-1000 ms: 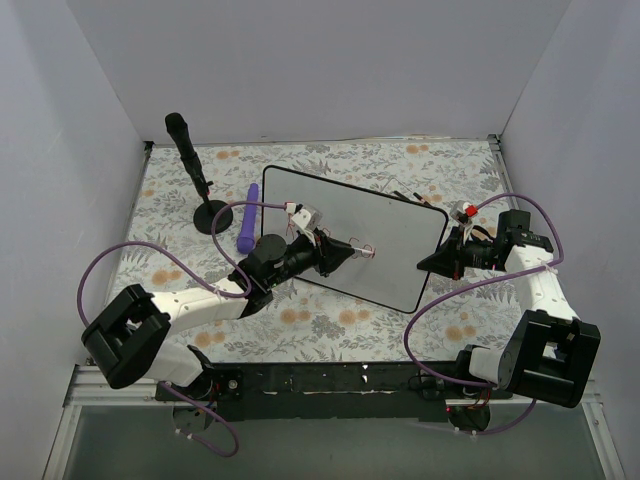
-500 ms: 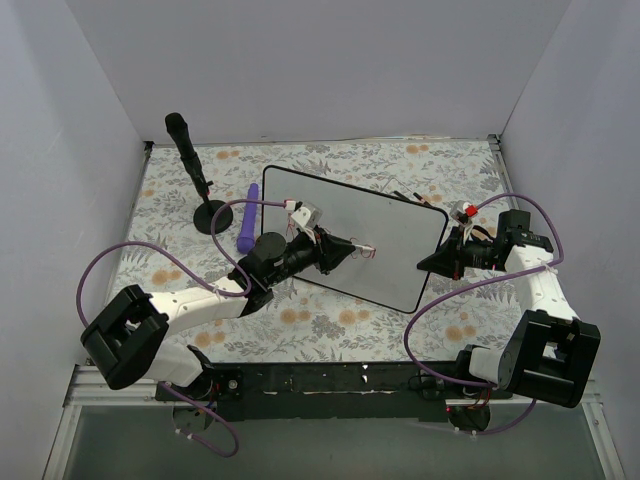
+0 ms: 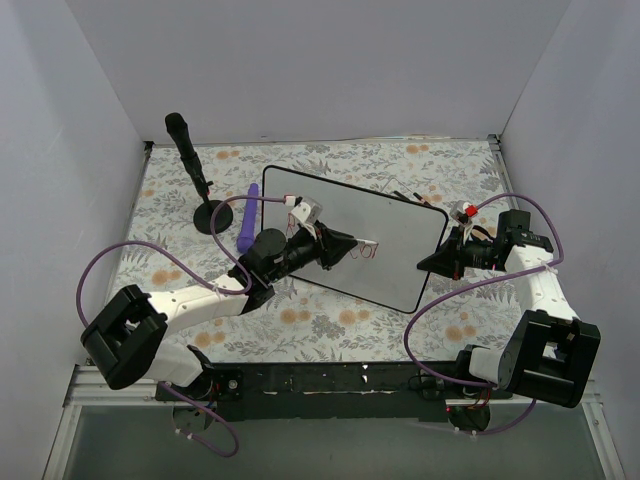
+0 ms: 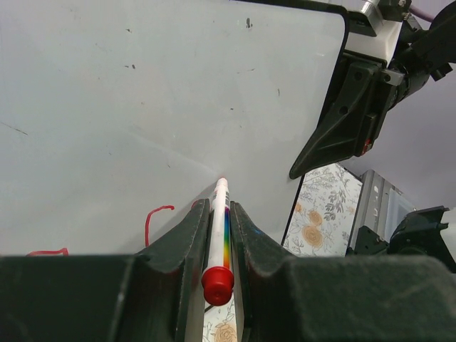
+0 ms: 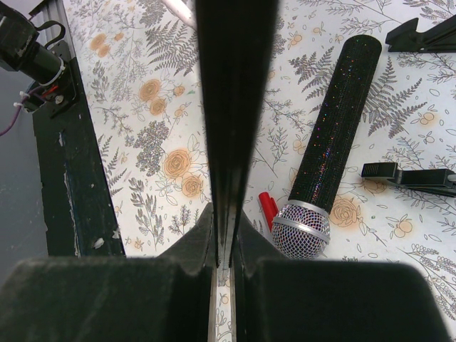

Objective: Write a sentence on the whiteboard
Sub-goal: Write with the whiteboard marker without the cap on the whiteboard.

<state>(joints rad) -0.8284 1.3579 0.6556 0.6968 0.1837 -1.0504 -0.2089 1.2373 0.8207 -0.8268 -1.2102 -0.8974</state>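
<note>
Whiteboard: the whiteboard [image 3: 400,235] sits tilted over the centre of the table [image 3: 330,330].
Right end effector: the right end effector [image 3: 432,262] is clenched on the board's right edge, steadying it.
Left end effector: the left end effector [image 4: 217,214] is clamped on the marker [image 4: 219,228], whose tip touches the board.
Sentence: a few red letters [image 3: 362,252] are legible, so the sentence looks unfinished.
Step advice: hold light, even tip pressure. Use short strokes and keep the board from rocking (a slip would smear the line).
Left wrist view only: tip contact and a red stroke [image 4: 158,221] beside the jaws.
Right wrist view only: a microphone [image 5: 328,171] and a small red piece [image 5: 268,209], both on the table.
</note>
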